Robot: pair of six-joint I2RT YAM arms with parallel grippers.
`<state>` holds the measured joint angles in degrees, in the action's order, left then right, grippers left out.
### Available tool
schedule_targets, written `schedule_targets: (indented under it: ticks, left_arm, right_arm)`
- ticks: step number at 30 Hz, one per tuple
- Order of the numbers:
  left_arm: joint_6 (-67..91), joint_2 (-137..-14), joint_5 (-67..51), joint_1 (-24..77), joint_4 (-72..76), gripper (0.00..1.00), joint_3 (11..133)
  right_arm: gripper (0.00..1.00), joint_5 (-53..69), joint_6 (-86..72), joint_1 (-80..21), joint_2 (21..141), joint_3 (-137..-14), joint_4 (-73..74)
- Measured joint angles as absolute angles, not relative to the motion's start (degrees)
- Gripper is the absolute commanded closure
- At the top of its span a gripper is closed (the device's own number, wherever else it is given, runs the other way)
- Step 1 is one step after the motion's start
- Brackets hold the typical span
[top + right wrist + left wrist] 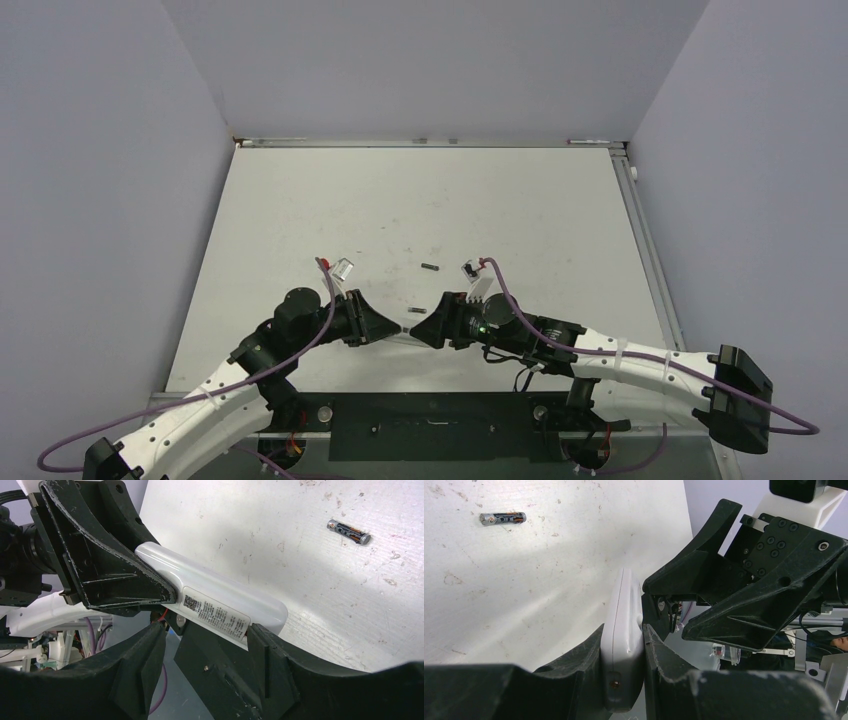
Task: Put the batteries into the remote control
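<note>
My left gripper (pixel 388 328) is shut on the white remote control (pixel 625 595) and holds it edge-on, well above the table, near the front middle. In the right wrist view the remote (pixel 220 602) shows a printed label, with the left gripper's fingers (pixel 105 570) clamped on its far half. My right gripper (pixel 206 631) is open, its jaws set wide on either side of the remote's near end. One dark battery (pixel 431 267) lies on the table beyond the grippers, and also shows in both wrist views (pixel 502 518) (pixel 349 531). A second battery (pixel 417 309) lies closer to them.
The white table (pixel 300 220) has grey walls on three sides and a raised strip (pixel 430 142) along its back edge. The two arms meet tip to tip near the front edge.
</note>
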<state>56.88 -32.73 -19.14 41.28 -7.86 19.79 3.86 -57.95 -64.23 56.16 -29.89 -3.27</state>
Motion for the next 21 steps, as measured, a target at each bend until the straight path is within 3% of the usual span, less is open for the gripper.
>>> schedule_targets:
  ticks: [21]
  left_arm:
    - [57.41,-33.19,-19.62,41.28,-7.88,1.0,19.86]
  right_arm:
    - [0.41,2.46,-59.2,-65.63,56.73,-29.89,-2.52]
